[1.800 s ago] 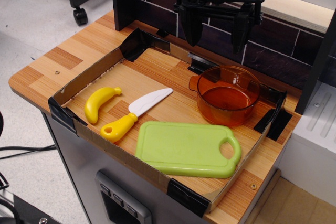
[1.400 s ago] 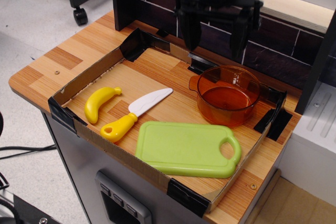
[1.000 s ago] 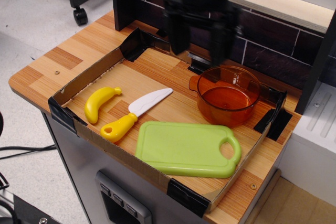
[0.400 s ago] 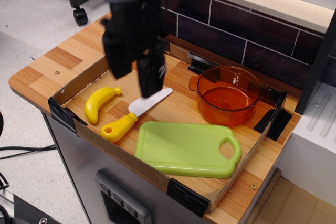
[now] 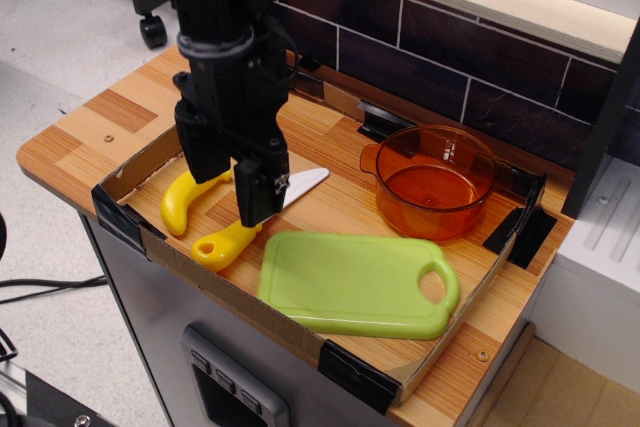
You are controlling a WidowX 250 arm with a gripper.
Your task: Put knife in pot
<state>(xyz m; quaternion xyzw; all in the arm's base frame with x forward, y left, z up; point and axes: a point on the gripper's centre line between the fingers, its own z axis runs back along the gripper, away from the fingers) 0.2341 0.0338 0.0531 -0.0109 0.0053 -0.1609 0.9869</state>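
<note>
Fingers apart, the gripper [image 5: 233, 179] is still above the knife [image 5: 228, 240] before grasping it, the pot [image 5: 433, 180] waiting empty well aside.

The knife [image 5: 232, 239] lies flat on the wooden tray floor, yellow handle toward the front edge, white blade angled back and partly hidden. The orange see-through pot [image 5: 433, 180] stands upright well to its right, nothing in it.

Black gripper [image 5: 232, 192], white-and-yellow knife [image 5: 222, 244], translucent orange pot [image 5: 433, 181], yellow banana [image 5: 183, 204], green cutting board [image 5: 350, 282]
</note>
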